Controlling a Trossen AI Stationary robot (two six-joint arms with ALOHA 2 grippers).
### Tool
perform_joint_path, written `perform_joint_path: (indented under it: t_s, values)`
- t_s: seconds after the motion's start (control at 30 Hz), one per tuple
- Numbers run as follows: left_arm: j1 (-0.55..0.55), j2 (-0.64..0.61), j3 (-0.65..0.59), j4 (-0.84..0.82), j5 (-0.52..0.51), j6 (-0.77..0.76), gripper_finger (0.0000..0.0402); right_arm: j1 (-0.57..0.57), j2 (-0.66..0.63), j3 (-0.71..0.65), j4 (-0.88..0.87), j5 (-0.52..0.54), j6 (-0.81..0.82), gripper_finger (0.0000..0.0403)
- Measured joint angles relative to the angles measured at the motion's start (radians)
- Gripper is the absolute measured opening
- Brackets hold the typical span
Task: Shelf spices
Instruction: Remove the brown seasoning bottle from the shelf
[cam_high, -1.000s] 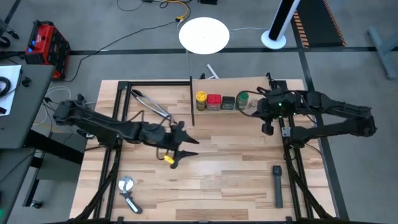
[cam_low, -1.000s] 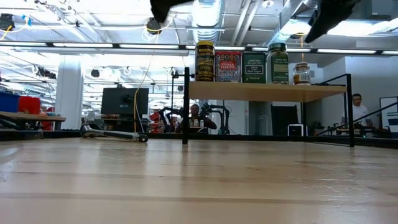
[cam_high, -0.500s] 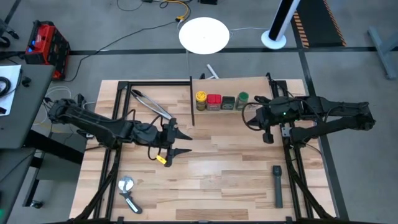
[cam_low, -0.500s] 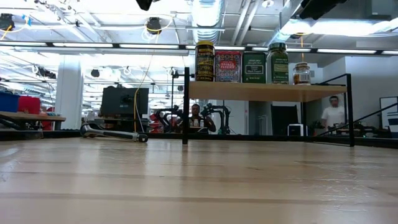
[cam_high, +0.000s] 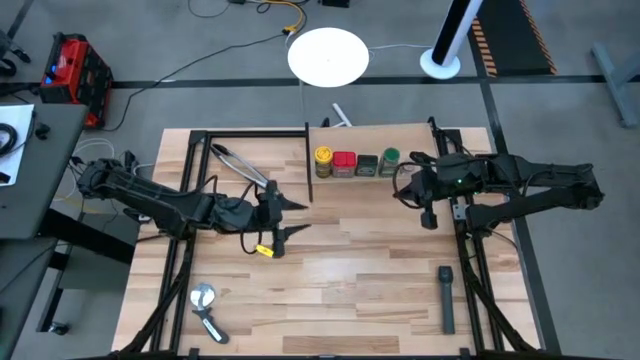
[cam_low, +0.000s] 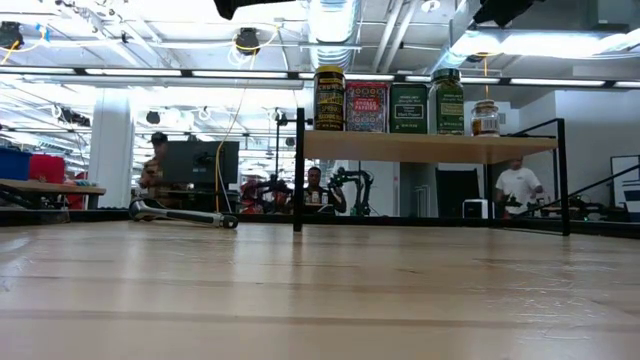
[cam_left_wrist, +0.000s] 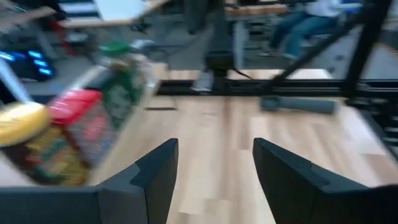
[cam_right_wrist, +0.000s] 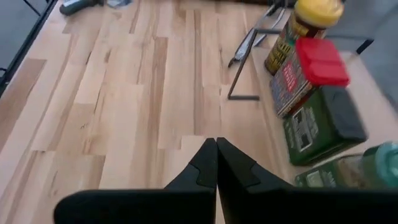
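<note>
The left hand (cam_high: 283, 219) is seen spread wide above the middle of the slatted wooden surface (cam_high: 360, 280), with nothing held between its dark fingers (cam_left_wrist: 158, 171); a small yellow tag hangs below it. The right hand (cam_right_wrist: 216, 163) is closed, finger against finger, with nothing gripped, and is placed just in front of the right end of the shelf. Compared with half a second earlier, the left hand has been drawn slightly back and towards the shelf, while the right arm is almost unchanged; a second ago its hand was still at the small clear-tan jar (cam_low: 485, 118). The wide, light-wood shelf (cam_low: 430, 147) with thin black metal uprights is raised at the far edge of the surface, and all five spices are lined upright on it, side by side: the yellow round jar (cam_high: 323, 160), the red square tin (cam_high: 344, 163), the dark green square tin (cam_high: 367, 165), the green-lidded jar (cam_high: 389, 161), and the clear-tan jar at the right end.
</note>
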Motion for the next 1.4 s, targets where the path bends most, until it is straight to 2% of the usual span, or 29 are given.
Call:
perform_joint_path:
  t_s: [0.1,0.23,0.4,0.47,0.67,0.9,1.0,1.1,1.27,1.4]
  values:
    - [0.008,0.000,0.000,0.027,-0.059,0.051,0.0201,-0.006,0.000,0.003,0.015,0.094,-0.019,0.0007]
    - [0.028,0.000,0.000,0.053,-0.144,0.083,0.0201,-0.027,-0.001,0.039,-0.049,0.258,-0.020,0.0007]
    - [0.059,0.000,0.000,0.039,-0.312,0.088,0.0201,-0.071,-0.041,0.074,-0.104,0.273,-0.019,0.0007]
    - [0.077,0.000,0.000,0.036,-0.315,0.092,0.0201,-0.089,-0.064,0.074,-0.118,0.273,-0.028,0.0007]
    - [0.127,0.000,0.000,0.049,-0.223,0.148,0.0201,-0.148,-0.111,0.074,-0.164,0.226,-0.050,0.0007]
    - [0.210,0.000,0.000,0.049,-0.205,0.211,0.0201,-0.207,-0.098,0.074,-0.162,0.220,-0.047,0.0007]
    - [0.267,-0.009,0.000,0.051,-0.082,0.220,0.0201,-0.226,-0.084,0.074,-0.164,0.220,-0.067,0.0007]
    - [0.337,-0.025,0.000,0.043,0.109,0.214,0.0201,-0.235,-0.072,0.074,-0.159,0.213,-0.068,0.0007]
    - [0.445,-0.056,0.000,0.050,0.399,0.208,0.0201,-0.240,-0.070,0.074,-0.113,0.092,-0.072,0.0007]
    - [0.520,-0.098,0.000,0.051,0.664,0.219,0.0201,-0.240,-0.071,0.074,-0.068,0.077,-0.072,0.0007]
